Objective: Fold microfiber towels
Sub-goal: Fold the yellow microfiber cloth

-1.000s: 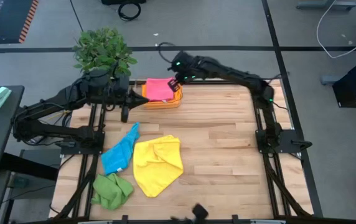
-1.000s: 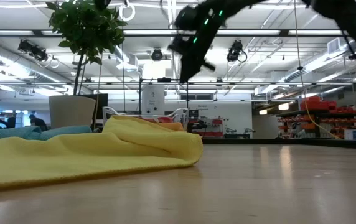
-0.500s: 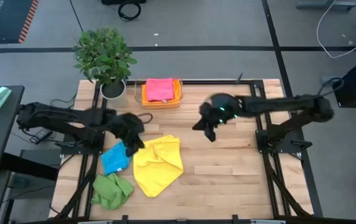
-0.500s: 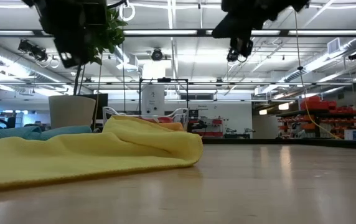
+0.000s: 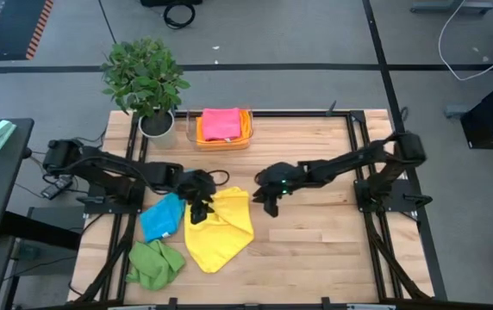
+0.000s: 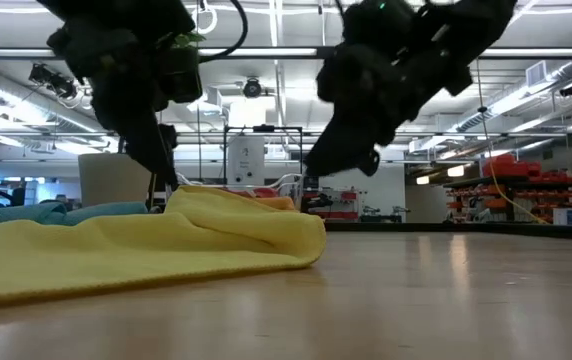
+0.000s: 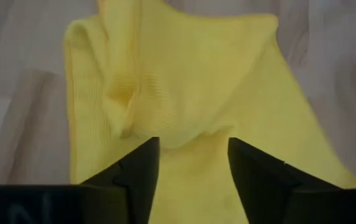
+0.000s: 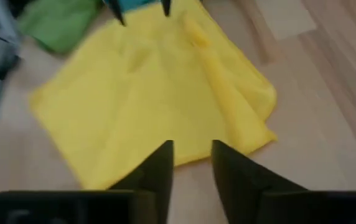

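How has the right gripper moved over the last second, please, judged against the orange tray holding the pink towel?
Yes. The right gripper has left the orange tray at the table's far edge and come toward the near side, now beside the yellow towel.

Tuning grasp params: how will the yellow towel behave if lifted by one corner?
Probably floppy: the yellow towel lies rumpled with soft folds, so it should drape and hang. Likely light, being thin cloth. Its ribbed weave suggests decent grip, not slippery.
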Robot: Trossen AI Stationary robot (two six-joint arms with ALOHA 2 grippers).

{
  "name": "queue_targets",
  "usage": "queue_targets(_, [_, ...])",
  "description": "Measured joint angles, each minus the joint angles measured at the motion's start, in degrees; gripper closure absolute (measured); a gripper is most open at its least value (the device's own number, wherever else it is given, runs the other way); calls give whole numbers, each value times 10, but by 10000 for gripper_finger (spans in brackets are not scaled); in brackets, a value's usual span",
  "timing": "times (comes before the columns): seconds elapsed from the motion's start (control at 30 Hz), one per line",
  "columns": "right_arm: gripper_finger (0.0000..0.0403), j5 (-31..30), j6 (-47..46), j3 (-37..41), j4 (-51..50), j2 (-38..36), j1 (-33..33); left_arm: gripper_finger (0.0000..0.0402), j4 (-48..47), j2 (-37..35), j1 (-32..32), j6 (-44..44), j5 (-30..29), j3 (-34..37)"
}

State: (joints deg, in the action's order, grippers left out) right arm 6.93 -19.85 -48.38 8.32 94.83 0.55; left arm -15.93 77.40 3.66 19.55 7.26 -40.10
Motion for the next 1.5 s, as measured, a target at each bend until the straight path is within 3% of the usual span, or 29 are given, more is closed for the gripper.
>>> queue_targets(0.2, [211,-27,28,-29,-2,65,-5,169,7,6,0,-108,-37,-1])
queue_targets(0.43, [201,-25,57,-62,19,118,7,174,6,5,-1,-154,-37,-1])
queue_targets(0.6, [244,-69,39,-84,8,134,8,183,-1,5,-1,-158,-36,-1])
queue_targets(0.83, [388,-81,37,-86,-27,124,7,182,-4,5,-1,-158,-36,-1])
queue_targets(0.97, [398,-47,34,-89,-129,83,6,178,-2,5,-1,-157,-36,-1])
queue_targets(1.17, [400,6,-10,-107,-497,-67,37,183,15,5,-1,-158,-36,-12])
queue_targets(1.23, [400,6,-50,-96,-570,-113,51,184,41,5,-1,-168,-37,-12])
queue_targets(1.4, [401,7,-169,-41,-606,-191,82,186,127,12,-7,-218,-69,-12])
queue_targets(1.5, [402,8,-246,6,-582,-205,92,186,173,32,-28,-195,-85,-12])
